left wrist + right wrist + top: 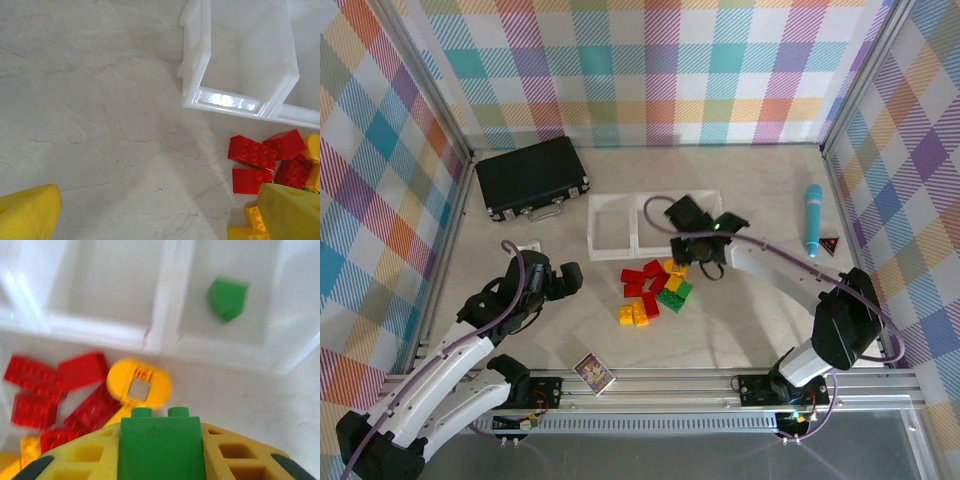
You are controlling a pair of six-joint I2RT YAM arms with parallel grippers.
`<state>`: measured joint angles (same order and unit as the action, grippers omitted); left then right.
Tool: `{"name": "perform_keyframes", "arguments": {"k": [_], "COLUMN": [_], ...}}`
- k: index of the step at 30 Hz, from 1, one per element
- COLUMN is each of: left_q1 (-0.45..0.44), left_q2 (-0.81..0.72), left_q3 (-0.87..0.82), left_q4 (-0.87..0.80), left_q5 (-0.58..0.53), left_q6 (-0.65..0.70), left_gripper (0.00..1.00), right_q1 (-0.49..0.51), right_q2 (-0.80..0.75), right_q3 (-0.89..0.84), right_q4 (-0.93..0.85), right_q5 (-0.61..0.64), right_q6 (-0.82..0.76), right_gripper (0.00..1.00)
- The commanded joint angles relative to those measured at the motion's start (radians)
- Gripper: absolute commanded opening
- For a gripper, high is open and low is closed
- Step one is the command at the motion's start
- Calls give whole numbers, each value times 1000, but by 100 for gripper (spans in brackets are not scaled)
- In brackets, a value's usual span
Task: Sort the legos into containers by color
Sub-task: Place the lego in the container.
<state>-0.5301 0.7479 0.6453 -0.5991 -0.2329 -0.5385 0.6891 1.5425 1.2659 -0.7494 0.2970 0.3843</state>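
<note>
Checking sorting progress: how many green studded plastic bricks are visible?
3: one loose brick in a clear plastic tray, one held brick in the right tool, one green patch in the pile, possibly two bricks; more may be hidden.

1 black case (pixel 532 177) (handle facing front) far left; blue pen-like stick (pixel 813 219) right; picture card (pixel 592 372) near edge.

The left arm (pixel 435 385) and right arm (pixel 775 268) are white tubular links with black joint housings, a purple-grey cable (pixel 517 275) running along each, and the black left end effector (pixel 552 278) and right end effector (pixel 700 258) carry chunky yellow fingers (pixel 250 452) with square moulded recesses.
</note>
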Motion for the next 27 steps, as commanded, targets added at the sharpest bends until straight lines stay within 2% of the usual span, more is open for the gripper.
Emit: {"name": "perform_keyframes", "arguments": {"k": [1, 7, 13, 23, 27], "left_q1": [-15, -19, -39, -66, -74], "left_q2": [5, 57, 117, 176, 178], "left_q3": [7, 33, 62, 76, 91], "left_q4": [21, 28, 27, 18, 17], "left_q5": [2, 9, -1, 4, 27], "left_q6": [-25, -43, -52, -72, -62], "left_gripper": [100, 100, 100, 100, 100], "right_q1": [-95, -220, -267, -296, -298], "right_q2": [73, 264, 413, 511, 524], "right_q3": [96, 268, 383, 433, 456], "right_q4": [31, 30, 23, 49, 49], "right_q5": [-69, -162, -199, -239, -240], "right_q6": [-128, -196, -214, -208, -208], "right_gripper": [27, 26, 26, 31, 39]}}
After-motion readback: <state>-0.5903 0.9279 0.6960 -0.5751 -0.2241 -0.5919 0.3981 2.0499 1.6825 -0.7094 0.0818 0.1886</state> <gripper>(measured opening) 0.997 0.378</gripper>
